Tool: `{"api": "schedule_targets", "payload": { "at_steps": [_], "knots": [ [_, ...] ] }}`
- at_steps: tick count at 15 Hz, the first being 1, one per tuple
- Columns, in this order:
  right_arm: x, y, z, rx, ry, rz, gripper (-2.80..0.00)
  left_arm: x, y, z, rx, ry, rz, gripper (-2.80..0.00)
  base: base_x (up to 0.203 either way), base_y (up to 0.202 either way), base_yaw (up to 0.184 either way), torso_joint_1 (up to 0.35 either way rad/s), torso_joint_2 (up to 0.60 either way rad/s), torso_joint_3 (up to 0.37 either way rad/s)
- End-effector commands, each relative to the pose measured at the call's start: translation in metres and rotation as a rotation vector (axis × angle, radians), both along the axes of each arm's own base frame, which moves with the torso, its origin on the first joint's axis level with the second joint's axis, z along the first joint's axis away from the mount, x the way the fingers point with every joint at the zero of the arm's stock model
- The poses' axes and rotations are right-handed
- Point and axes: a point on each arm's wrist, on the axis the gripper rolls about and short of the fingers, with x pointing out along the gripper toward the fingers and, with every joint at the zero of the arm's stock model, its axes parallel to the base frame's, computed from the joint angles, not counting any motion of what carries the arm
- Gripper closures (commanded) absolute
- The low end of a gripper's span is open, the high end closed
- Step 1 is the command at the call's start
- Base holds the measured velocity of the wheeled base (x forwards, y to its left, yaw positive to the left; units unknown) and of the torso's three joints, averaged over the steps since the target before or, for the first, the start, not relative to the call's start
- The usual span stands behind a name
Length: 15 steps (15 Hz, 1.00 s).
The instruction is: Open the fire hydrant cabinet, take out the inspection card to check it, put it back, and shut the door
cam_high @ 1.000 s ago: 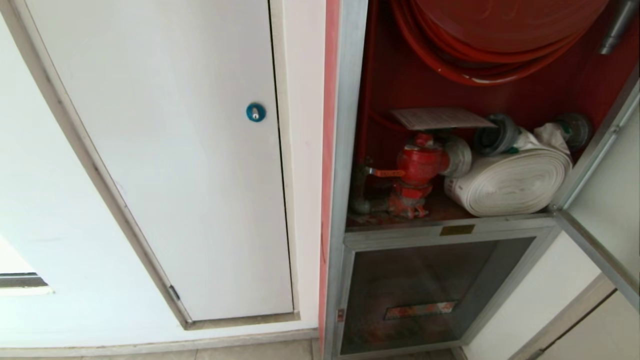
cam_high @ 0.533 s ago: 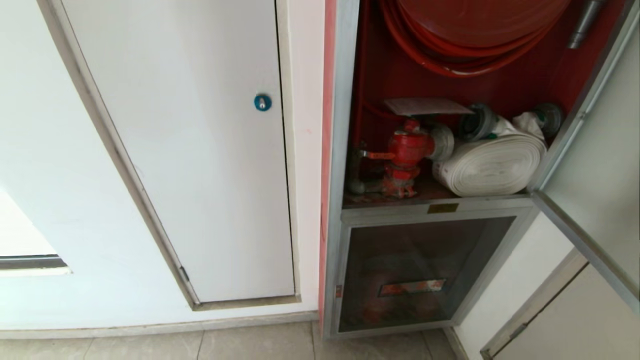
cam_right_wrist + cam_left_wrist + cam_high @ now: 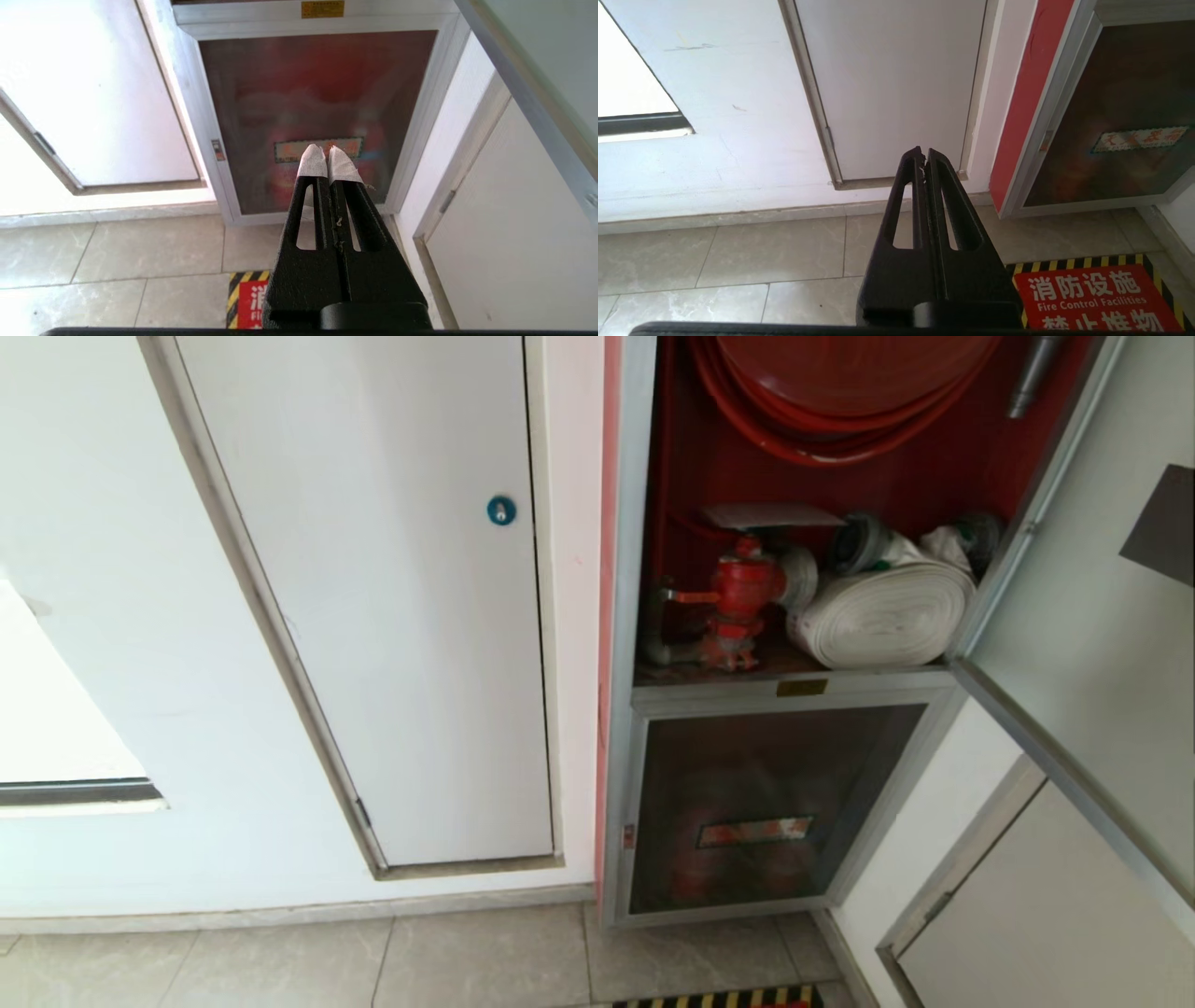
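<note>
Facing the cabinet (image 3: 644,523) with its door (image 3: 1074,616) swung open, we see the card (image 3: 770,515) lying atop the valve (image 3: 742,593); both grippers, left (image 3: 923,154) and right (image 3: 327,154), hang clenched, empty. Next: reach for the card.

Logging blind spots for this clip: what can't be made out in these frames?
- Inspection card, head view: print too small to read.
- Door, head view: cut off by the right edge; its sticker barely shows.
- Hose reel, head view: top cut off by the frame.
- Lower glass panel, right wrist view: contents blurred behind dark glass.
</note>
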Motion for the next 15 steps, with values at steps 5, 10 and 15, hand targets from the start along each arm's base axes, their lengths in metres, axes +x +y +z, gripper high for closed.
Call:
{"api": "schedule_targets", "payload": {
  "at_steps": [5, 10, 15],
  "knots": [
    [0.0001, -0.0001, 0.0000, 0.004, 0.002, -0.002, 0.00, 0.0000, 0.0000, -0.0001, 0.000, 0.000, 0.000, 0.00, -0.127, 0.000, 0.000, -0.002, 0.00, 0.003],
    [0.0001, -0.0001, 0.0000, 0.004, 0.002, -0.002, 0.00, 0.0000, 0.0000, -0.0001, 0.000, 0.000, 0.000, 0.00, 0.000, 0.000, 0.000, 0.000, 0.00, 0.000],
    [0.0000, 0.0000, 0.0004, 0.024, 0.000, 0.000, 0.00, 0.0000, 0.0000, -0.0001, 0.000, 0.000, 0.000, 0.00, 0.000, 0.000, 0.000, 0.000, 0.00, 0.000]
  ]
}}
